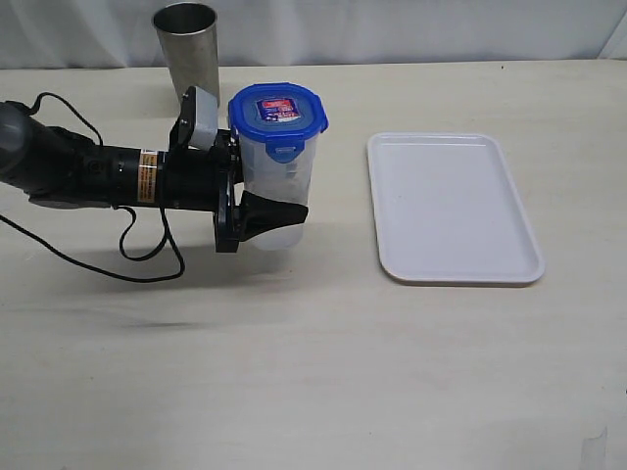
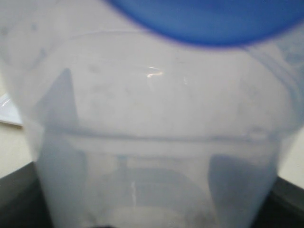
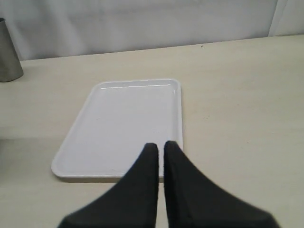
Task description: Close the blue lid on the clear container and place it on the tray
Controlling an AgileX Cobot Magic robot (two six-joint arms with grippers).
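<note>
The clear container (image 1: 279, 181) stands upright left of the middle of the table, with the blue lid (image 1: 277, 110) sitting on its mouth, sticker up. My left gripper (image 1: 275, 202) comes in from the left, level with the table, and is shut on the container's lower body. In the left wrist view the container (image 2: 152, 142) fills the picture under the lid's edge (image 2: 209, 21), with dark fingers (image 2: 19, 199) at both sides. The white tray (image 1: 453, 208) lies to the right, nothing on it. My right gripper (image 3: 160, 147) hovers shut and unladen well away from the tray.
A grey steel cup (image 1: 188, 44) stands at the back, just behind the left arm, and also shows as the cup (image 3: 7, 52) in the right wrist view. The arm's black cable (image 1: 147, 259) loops on the table to the left. Bare tabletop lies between container and tray.
</note>
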